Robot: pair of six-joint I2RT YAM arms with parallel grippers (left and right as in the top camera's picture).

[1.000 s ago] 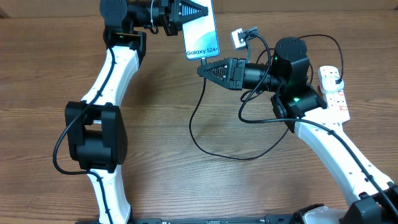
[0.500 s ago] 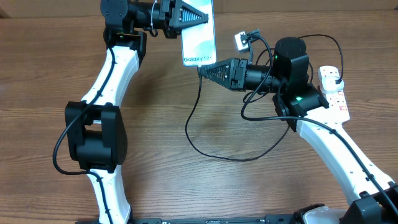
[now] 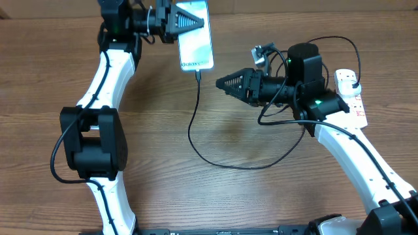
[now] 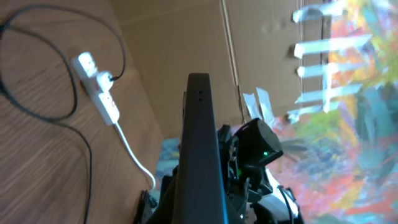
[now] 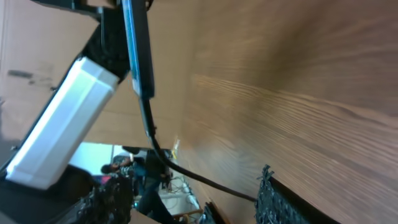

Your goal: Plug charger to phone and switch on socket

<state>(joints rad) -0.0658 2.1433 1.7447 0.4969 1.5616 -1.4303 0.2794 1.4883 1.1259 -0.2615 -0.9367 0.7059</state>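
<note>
My left gripper is shut on the phone and holds it up at the back of the table, its light-blue screen facing the overhead camera. The left wrist view shows the phone's dark edge. The charger cable is plugged into the phone's lower end, hangs down, loops over the table and runs toward the socket at the far right. My right gripper stands open just right of the cable, apart from it. In the right wrist view the cable hangs from the phone and passes the open fingers.
A cardboard wall closes off the back of the table. The socket's white cord trails off toward the table's edge. The charger's loop lies across the middle of the wooden table, between the two arms.
The right gripper has opened, let go of the charger tip and backed away to the right. The left gripper has carried the phone left and down, with the cable staying in it.
</note>
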